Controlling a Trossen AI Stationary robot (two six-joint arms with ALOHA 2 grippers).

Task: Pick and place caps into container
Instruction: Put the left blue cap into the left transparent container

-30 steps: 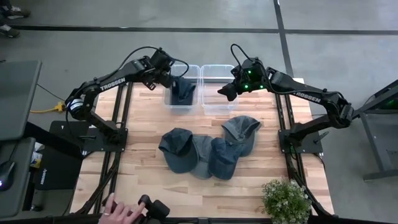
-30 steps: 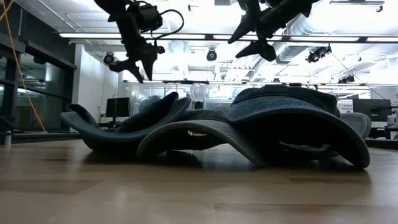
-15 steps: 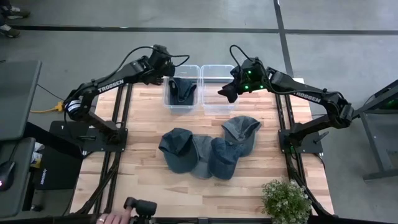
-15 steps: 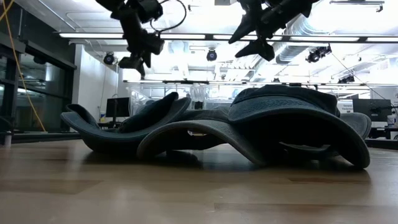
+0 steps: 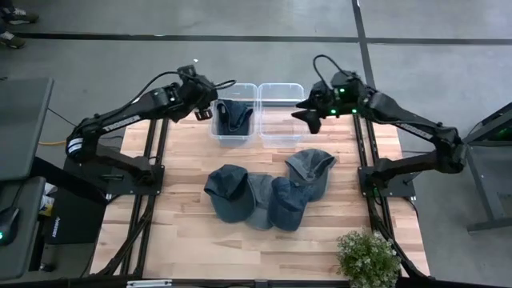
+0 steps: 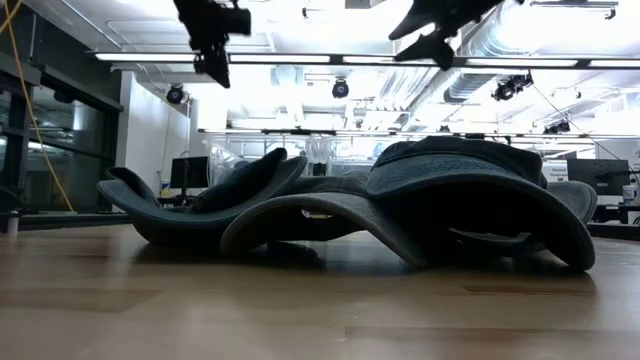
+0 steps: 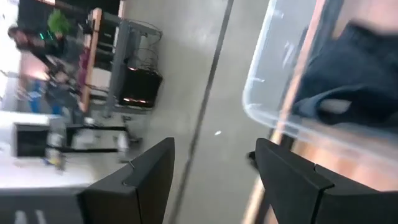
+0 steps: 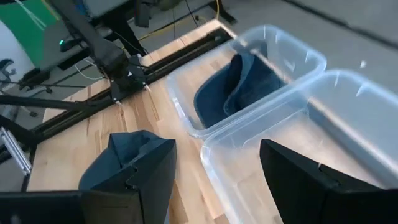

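Observation:
One dark blue cap (image 5: 234, 117) lies crumpled inside the left clear bin (image 5: 218, 128) at the table's far edge; it also shows in the left wrist view (image 7: 348, 81) and the right wrist view (image 8: 239, 84). The right clear bin (image 5: 280, 132) holds nothing. Several more caps (image 5: 268, 194) lie overlapping in a pile at mid-table, brims on the wood (image 6: 400, 200). My left gripper (image 5: 202, 112) (image 7: 214, 146) hangs open just left of the left bin. My right gripper (image 5: 309, 120) (image 8: 217, 146) hangs open just right of the right bin. Both are high above the table (image 6: 212, 62) (image 6: 440, 45).
A potted plant (image 5: 368, 256) stands at the table's near right corner. The two bins sit side by side, touching, at the far edge. Bare wood (image 5: 184, 240) lies between the pile and the near edge and to the pile's left.
My left gripper has drawn back from over the left bin toward the table's left edge and risen; the cap has settled in that bin. My right gripper has shifted toward the table's right edge and risen. A person's hand at the near edge has gone from view.

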